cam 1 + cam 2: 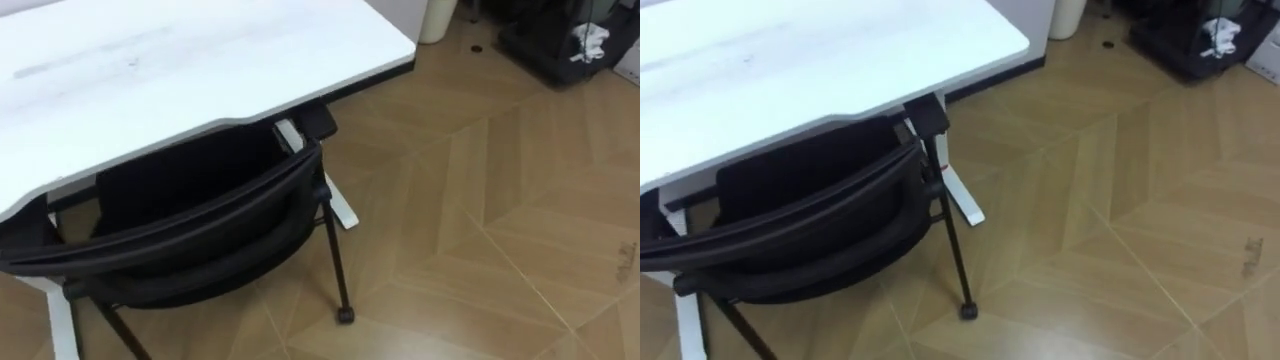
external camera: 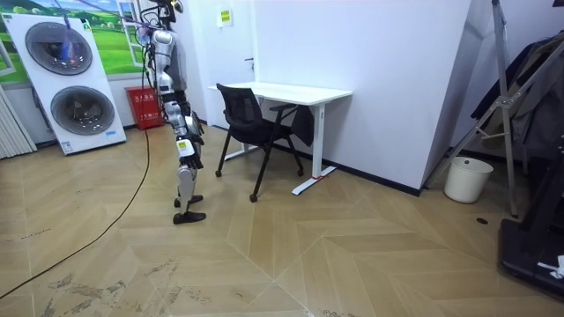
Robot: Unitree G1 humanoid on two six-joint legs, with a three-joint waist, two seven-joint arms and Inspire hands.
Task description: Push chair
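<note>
The chair [image 1: 190, 215] is found directly ahead of the robot and between it and the white counter [image 1: 200, 60], with its seat partly tucked beneath the counter's near edge and its backrest turned toward the robot. The long axis of the backrest's top rail runs crosswise, roughly parallel to that near edge, so a push square to the rail would be directed straight at the counter. In the room view the robot is seen standing upright behind the chair, on the side away from the counter and apart from the backrest, with the hands [image 2: 193, 130] held low near the body. Whether they are open or closed cannot be told there, and nothing is seen to be held. Since the rail lies mostly left of centre in the eye views, the left hand is judged nearer to its middle, and the right hand nearer to its end beside the counter's white leg [image 1: 338, 203]. The backrest is a black, gently curved shell of matte fabric or mesh; the thin dark metal legs end in small round feet [image 1: 345, 315]. The counter top is flat, matte and faintly smudged, and the floor is smooth wood-patterned panelling, on which sliding is expected to be easy.
</note>
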